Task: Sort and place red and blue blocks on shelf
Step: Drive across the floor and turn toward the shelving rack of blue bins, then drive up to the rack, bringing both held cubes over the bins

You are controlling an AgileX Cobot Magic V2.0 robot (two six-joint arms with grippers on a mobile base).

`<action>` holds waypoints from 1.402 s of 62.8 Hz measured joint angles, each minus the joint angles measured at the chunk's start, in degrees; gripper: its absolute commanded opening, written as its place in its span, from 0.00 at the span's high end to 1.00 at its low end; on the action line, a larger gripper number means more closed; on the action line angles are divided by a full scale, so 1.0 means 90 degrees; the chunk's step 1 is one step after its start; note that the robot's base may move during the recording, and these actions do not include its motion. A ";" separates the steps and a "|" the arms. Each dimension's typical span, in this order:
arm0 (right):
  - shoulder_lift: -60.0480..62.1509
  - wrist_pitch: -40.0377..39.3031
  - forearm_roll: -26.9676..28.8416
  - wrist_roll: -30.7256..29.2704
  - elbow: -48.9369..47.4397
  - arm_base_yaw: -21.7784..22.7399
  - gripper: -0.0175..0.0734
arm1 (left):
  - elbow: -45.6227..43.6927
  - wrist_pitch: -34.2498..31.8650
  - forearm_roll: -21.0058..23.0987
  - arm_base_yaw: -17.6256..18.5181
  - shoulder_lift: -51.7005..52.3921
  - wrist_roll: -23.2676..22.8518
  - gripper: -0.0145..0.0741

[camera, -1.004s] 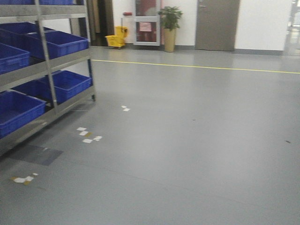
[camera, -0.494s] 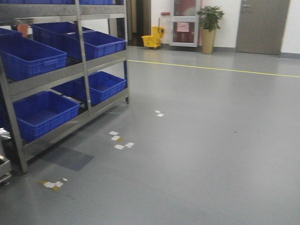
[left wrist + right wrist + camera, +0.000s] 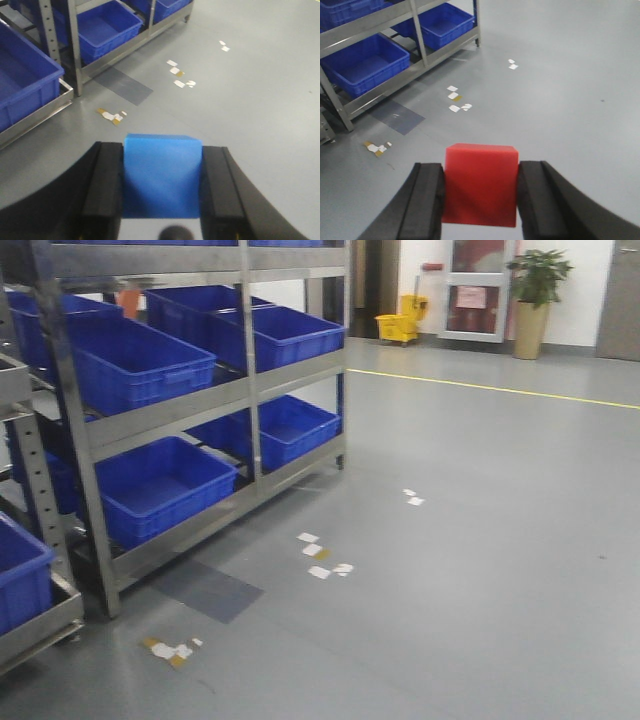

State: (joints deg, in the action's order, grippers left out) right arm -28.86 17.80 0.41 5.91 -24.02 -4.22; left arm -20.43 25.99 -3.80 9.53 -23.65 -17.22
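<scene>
Front view: the shelf point(image 3: 250, 390) fills nine to eleven o'clock, steel posts upright, blue bins point(image 3: 140, 360) sitting on its tiers. Grey floor point(image 3: 480, 570) runs off to a yellow mop bucket point(image 3: 400, 325) and a potted plant point(image 3: 537, 295) around one o'clock.

Left wrist: the left fingers point(image 3: 105, 170) are clamped on the blue block point(image 3: 162, 175), carried above the floor. Its flat face is square to the camera; it's a cube, so no long axis. The shelf is at eleven o'clock.

Right wrist: the right fingers point(image 3: 427, 195) pinch the red block point(image 3: 480, 185) likewise, top edge level. Tape scraps point(image 3: 457, 100) lie at twelve.
</scene>
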 measured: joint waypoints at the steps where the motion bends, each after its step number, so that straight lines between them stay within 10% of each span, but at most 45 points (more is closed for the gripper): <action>1: 0.0000 0.0000 0.0000 0.0000 0.0000 0.0000 0.75 | 0.0000 0.0000 0.0000 0.0000 0.0000 0.0000 0.70; 88: 0.0000 0.0000 0.0000 0.0000 0.0000 0.0000 0.75 | 0.0000 0.0000 0.0000 0.0000 0.0000 0.0000 0.70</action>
State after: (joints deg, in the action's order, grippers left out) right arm -28.86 17.80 0.41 5.91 -24.02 -4.22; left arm -20.43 25.99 -3.80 9.53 -23.65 -17.22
